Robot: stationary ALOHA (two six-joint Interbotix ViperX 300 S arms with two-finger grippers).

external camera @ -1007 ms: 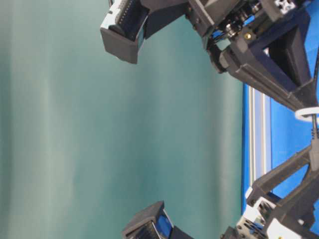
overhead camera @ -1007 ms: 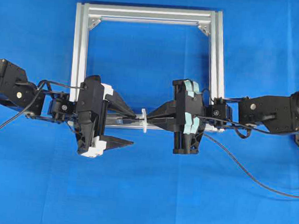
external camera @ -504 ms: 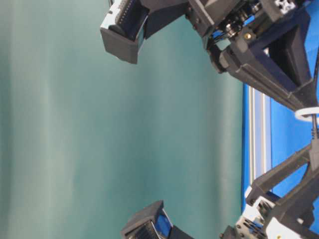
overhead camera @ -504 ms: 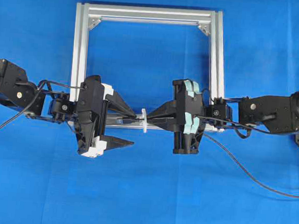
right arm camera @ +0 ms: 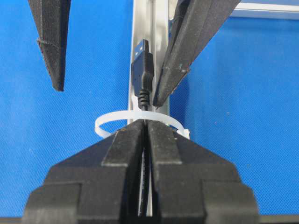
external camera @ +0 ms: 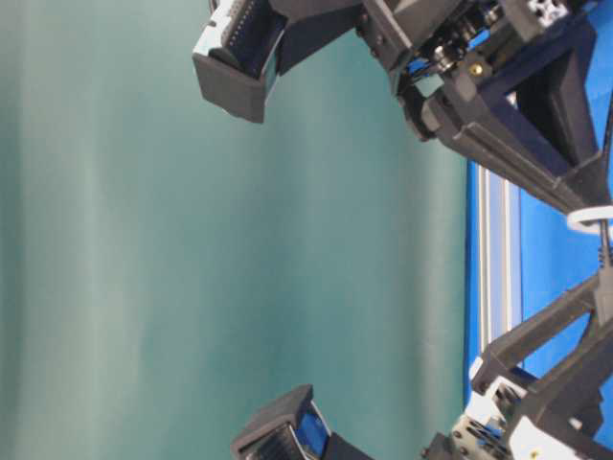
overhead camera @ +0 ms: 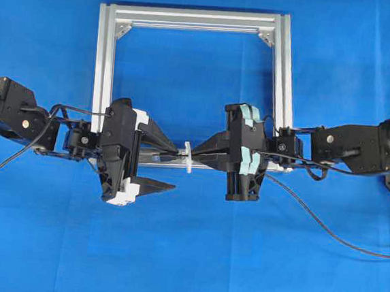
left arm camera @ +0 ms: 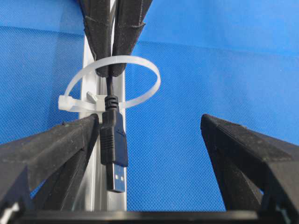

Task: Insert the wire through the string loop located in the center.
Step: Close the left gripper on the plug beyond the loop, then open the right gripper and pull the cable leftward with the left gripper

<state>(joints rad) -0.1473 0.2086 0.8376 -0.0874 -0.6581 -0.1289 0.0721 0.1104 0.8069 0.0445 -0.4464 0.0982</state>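
Thin black wire [left arm camera: 110, 88] with its metal-tipped plug passes through the small white translucent string loop [left arm camera: 114, 83] in the left wrist view; overhead, both are hard to make out. Right tool [right arm camera: 147, 128] is clamped on the wire behind the loop. Left tool [left arm camera: 154, 135] stands wide apart around the plug. Silver aluminium frame [overhead camera: 106, 49] lies on the blue table [overhead camera: 185, 254].
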